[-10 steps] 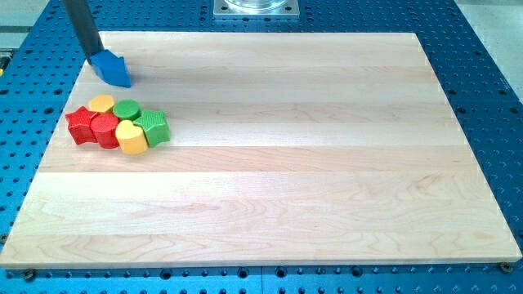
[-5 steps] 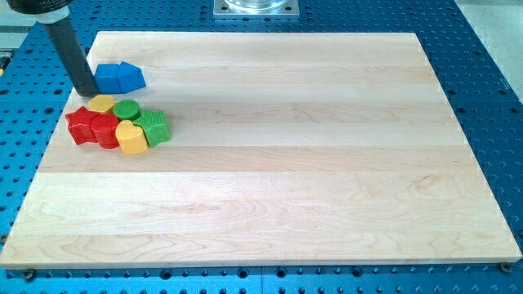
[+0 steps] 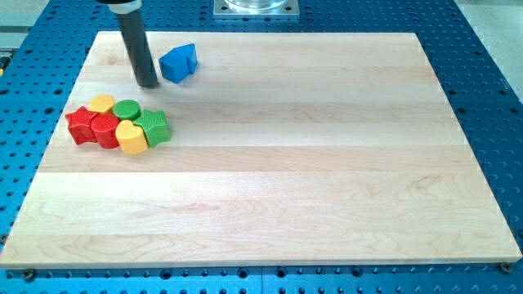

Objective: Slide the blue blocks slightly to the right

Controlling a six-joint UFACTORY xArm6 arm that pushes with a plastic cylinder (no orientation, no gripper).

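The blue blocks [image 3: 178,63] lie pressed together as one clump near the view's top left of the wooden board [image 3: 270,163]; their separate shapes are hard to tell apart. My tip [image 3: 148,83] stands just to the left of them and slightly lower, with a small gap to the clump. The dark rod rises from it toward the view's top.
A tight cluster sits at the left, below my tip: a yellow hexagon block [image 3: 101,104], a green round block [image 3: 127,109], a red star [image 3: 79,124], a red block [image 3: 105,130], a yellow heart [image 3: 131,137] and a green star [image 3: 153,127].
My tip has swept to the right along the top left of the board. The blue blocks have slid right and a little up with it, turning as they went.
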